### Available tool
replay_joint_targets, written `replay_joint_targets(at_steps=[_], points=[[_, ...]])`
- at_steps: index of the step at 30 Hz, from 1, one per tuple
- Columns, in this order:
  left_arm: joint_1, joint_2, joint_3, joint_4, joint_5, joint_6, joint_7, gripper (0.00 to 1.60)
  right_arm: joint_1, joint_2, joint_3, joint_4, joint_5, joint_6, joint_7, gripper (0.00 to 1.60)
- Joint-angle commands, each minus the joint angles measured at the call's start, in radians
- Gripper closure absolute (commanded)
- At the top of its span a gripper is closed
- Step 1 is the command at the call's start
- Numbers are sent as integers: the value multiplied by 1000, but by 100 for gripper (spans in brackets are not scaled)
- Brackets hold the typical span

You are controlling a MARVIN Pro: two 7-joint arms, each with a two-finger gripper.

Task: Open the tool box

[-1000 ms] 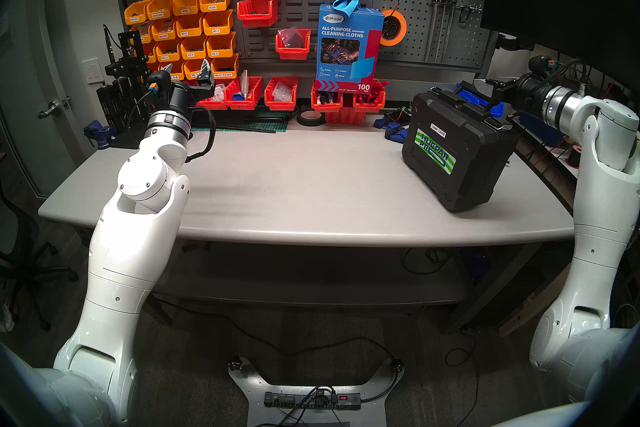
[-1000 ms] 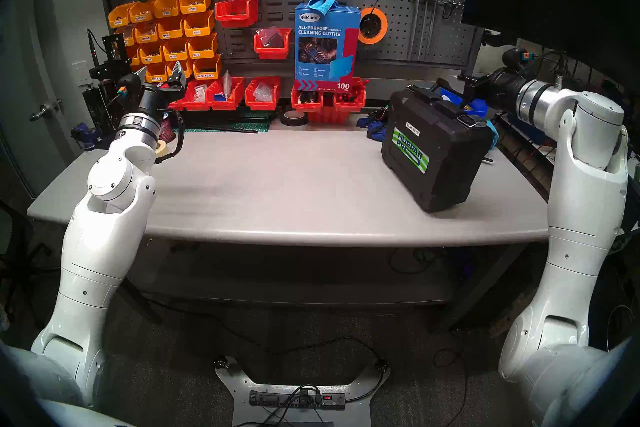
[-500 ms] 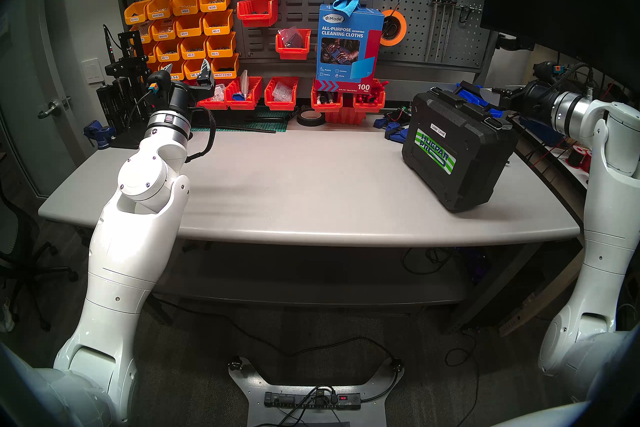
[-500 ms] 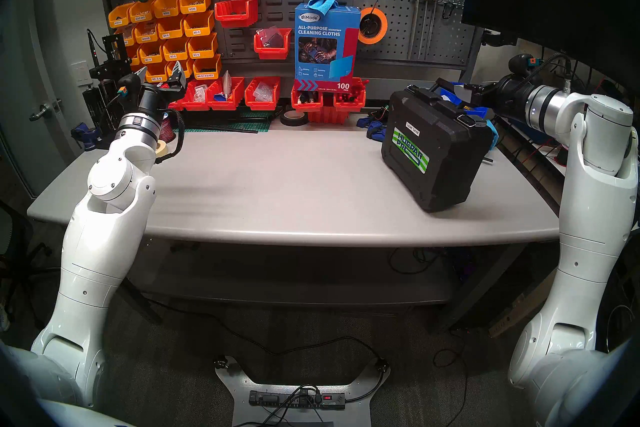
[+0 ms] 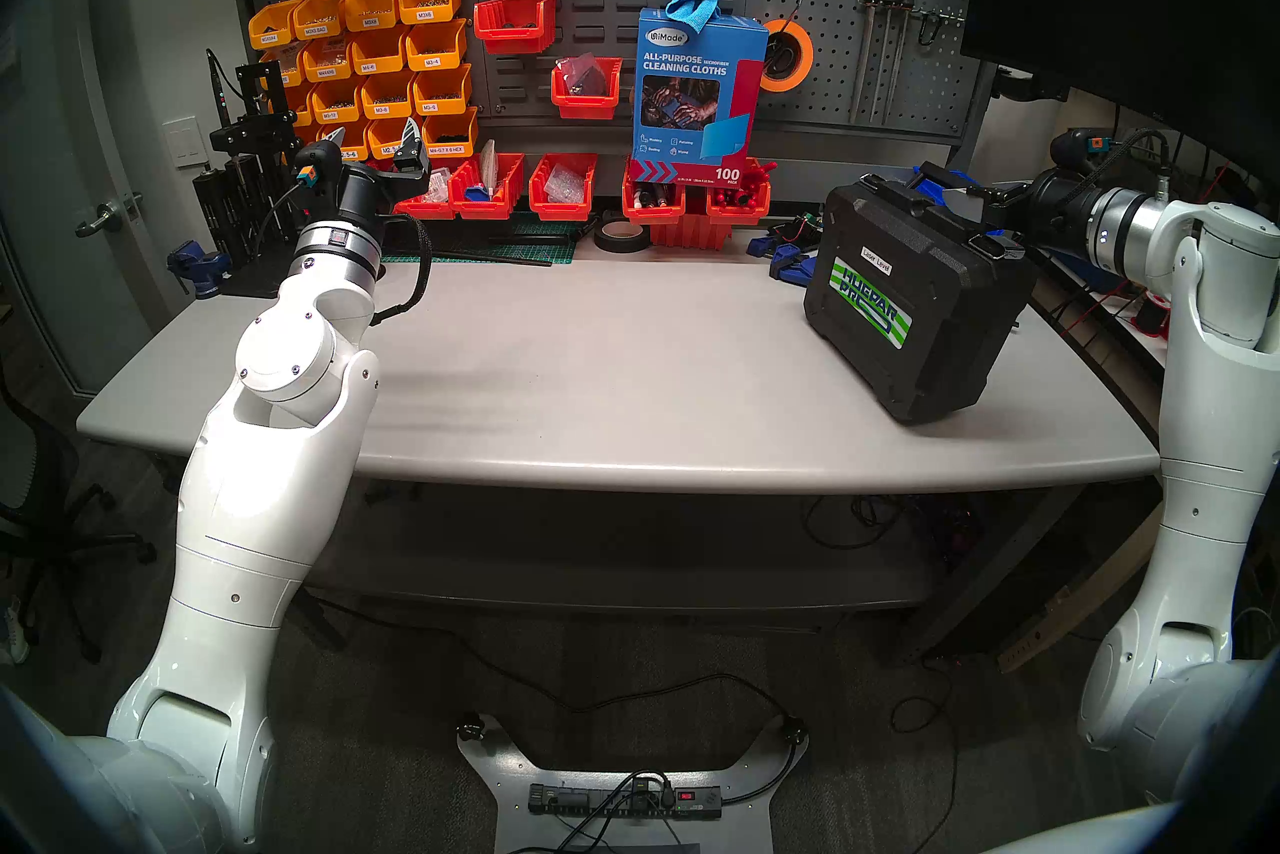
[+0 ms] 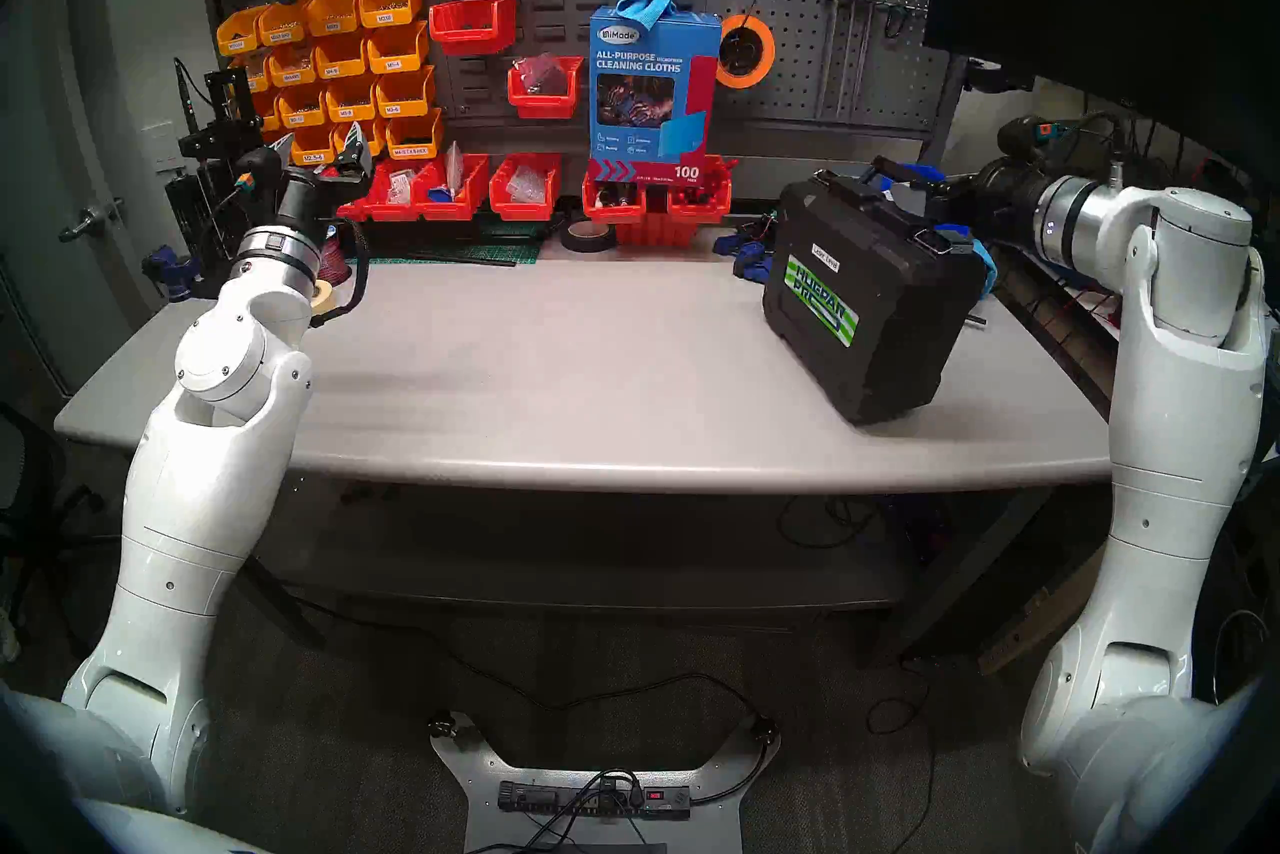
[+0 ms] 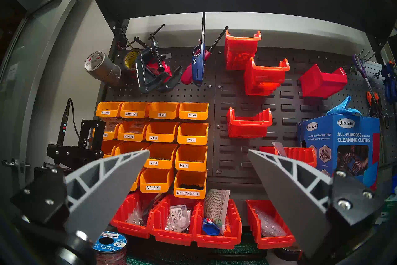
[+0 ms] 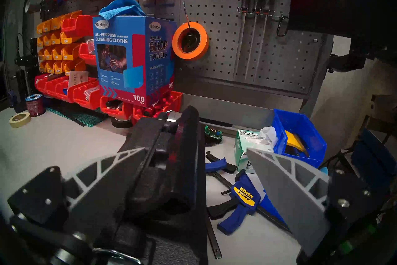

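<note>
The black tool box (image 5: 921,312) stands on its edge at the right of the grey table (image 5: 589,360), shut, with its striped sticker facing me. It also shows in the head right view (image 6: 893,340). Its handle (image 8: 185,157) and a silver latch (image 5: 997,248) are on the top side. My right gripper (image 5: 959,202) is open and hovers just over that top side. In the right wrist view my right gripper (image 8: 195,149) straddles the handle without touching it. My left gripper (image 5: 374,130) is open and empty, raised at the far left in front of the yellow bins (image 7: 163,135).
A blue cleaning-cloth box (image 5: 692,90) stands on red bins (image 5: 665,201) at the back. Behind the tool box lie blue clamps (image 8: 240,204), a tissue box (image 8: 247,139) and a blue bin (image 8: 300,135). A black tape roll (image 5: 621,236) lies at the back middle.
My right arm drew back to the right, then came left and lower, so its gripper now sits over the tool box's top. The left arm and the tool box have not moved.
</note>
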Motion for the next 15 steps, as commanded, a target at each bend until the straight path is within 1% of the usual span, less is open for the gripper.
replay_joint_targets(at_steps=[1, 15], points=[[-10, 0, -1, -9, 0, -1, 0, 0, 22, -11, -7, -17, -9, -10, -21, 0], [-10, 0, -1, -9, 0, -1, 0, 0, 27, -2, -9, -17, -21, -8, -30, 0]])
